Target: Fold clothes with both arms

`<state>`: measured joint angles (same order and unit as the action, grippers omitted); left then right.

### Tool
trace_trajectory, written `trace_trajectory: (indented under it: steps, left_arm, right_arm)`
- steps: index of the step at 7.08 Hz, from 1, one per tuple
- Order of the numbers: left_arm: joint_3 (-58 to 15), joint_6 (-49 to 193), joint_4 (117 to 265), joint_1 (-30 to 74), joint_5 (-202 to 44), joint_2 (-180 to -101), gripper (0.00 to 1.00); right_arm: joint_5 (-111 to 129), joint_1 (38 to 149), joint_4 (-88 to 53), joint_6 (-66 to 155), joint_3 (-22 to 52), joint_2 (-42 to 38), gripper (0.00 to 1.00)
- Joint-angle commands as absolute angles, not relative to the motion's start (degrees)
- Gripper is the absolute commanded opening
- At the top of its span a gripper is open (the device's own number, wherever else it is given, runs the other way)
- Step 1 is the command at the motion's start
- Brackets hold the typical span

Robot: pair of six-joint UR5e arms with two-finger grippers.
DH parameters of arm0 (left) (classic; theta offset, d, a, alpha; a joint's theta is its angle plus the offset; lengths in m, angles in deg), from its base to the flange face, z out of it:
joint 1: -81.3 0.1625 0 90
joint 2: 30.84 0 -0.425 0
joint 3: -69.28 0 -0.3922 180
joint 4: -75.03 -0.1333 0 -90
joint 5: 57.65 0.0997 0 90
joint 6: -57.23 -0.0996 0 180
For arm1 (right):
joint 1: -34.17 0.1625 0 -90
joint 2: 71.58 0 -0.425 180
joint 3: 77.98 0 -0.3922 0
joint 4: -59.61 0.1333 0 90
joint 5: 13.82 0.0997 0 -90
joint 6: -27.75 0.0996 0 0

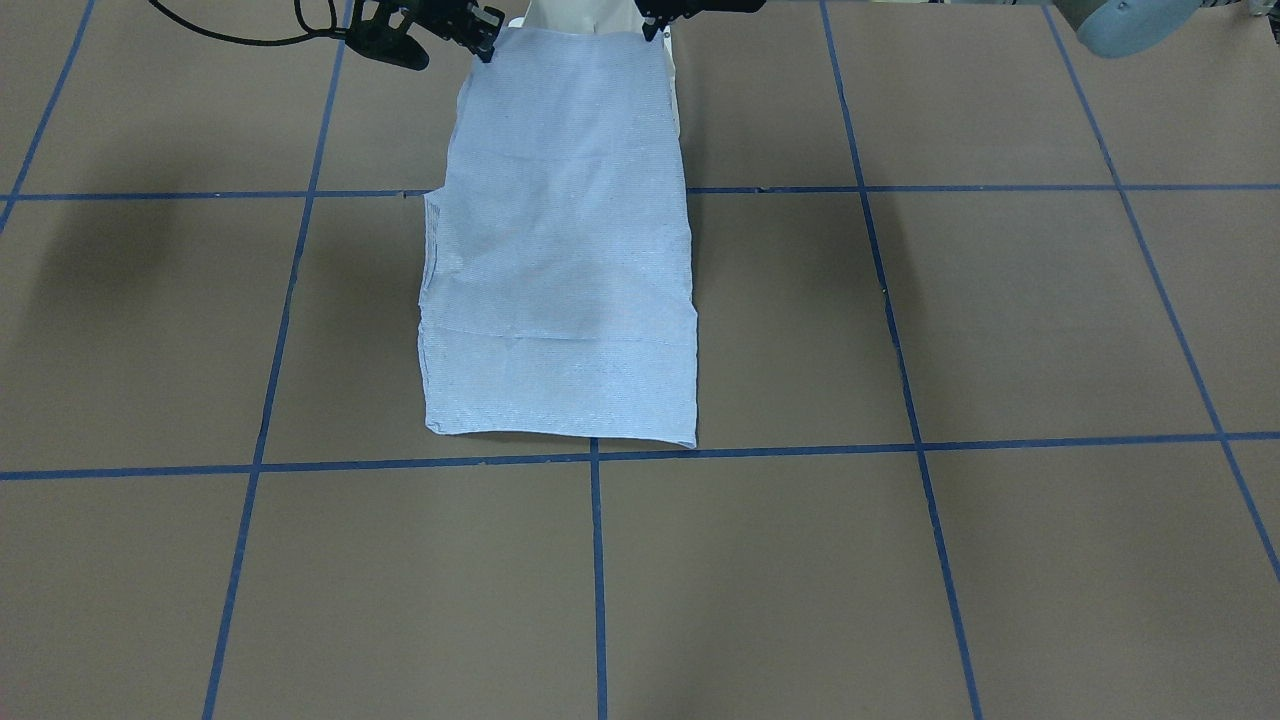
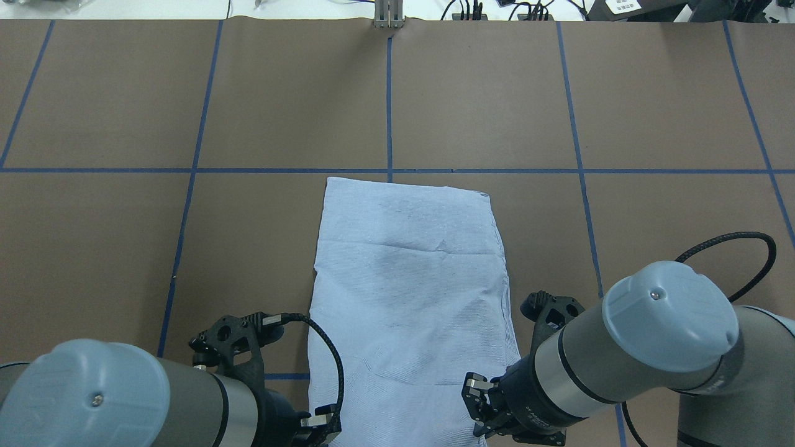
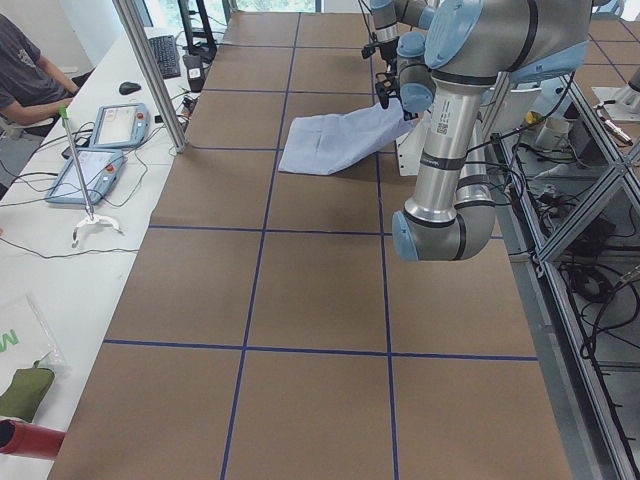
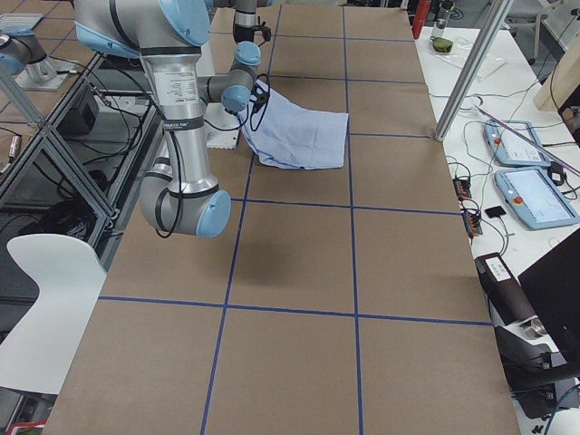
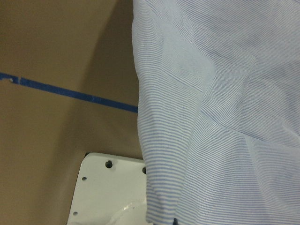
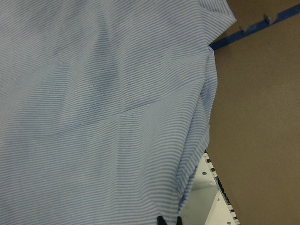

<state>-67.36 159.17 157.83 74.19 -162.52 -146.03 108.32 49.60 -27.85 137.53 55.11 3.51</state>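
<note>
The shirt (image 1: 560,260) lay on the counter (image 1: 1000,300) before the white base (image 5: 110,194), its end nearest the base lifted. The left end effector (image 1: 652,30) and right end effector (image 1: 488,48) each pinched a corner there. It looked soft, light and floppy, so corners seemed best to hold.

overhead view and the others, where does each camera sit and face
Overhead: behind the shoulders, looking forward-down; left arm, right arm.
Front-facing: across the table, facing them; left pincer, right pincer.
Exterior left: table end; left arm near.
Exterior right: opposite end; right arm near.
Left wrist: down onto shirt edge.
Right wrist: down onto opposite edge.
All share the shirt.
</note>
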Motion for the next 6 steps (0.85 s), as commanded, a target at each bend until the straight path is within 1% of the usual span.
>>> trace_trajectory:
  steps: [1, 2, 3, 4, 5, 6]
  left_arm:
    - [-73.94, 161.89, 153.37, 75.33, -165.12, -146.07, 0.00]
    - [-73.11, 161.74, 153.17, 75.06, -165.14, -146.41, 0.00]
    - [-70.14, 160.87, 153.95, 73.32, -164.79, -147.20, 0.00]
    - [-64.98, 156.94, 156.22, 68.17, -164.87, -149.12, 0.00]
    - [-61.71, 154.38, 157.89, 64.20, -165.05, -149.32, 0.00]
    - [-60.28, 152.27, 158.43, 61.55, -165.05, -149.32, 0.00]
  right_arm:
    - [109.58, 49.81, -27.85, 137.52, 57.54, 3.39, 0.00]
    - [110.62, 52.42, -27.85, 137.52, 57.55, 3.22, 0.00]
    - [110.90, 54.10, -27.93, 137.52, 56.24, 1.74, 0.00]
    - [110.81, 56.12, -27.93, 137.44, 53.71, 0.07, 0.00]
    - [110.81, 57.88, -27.93, 136.83, 49.59, -2.73, 0.00]
    - [110.81, 59.72, -27.93, 135.86, 46.42, -4.24, 0.00]
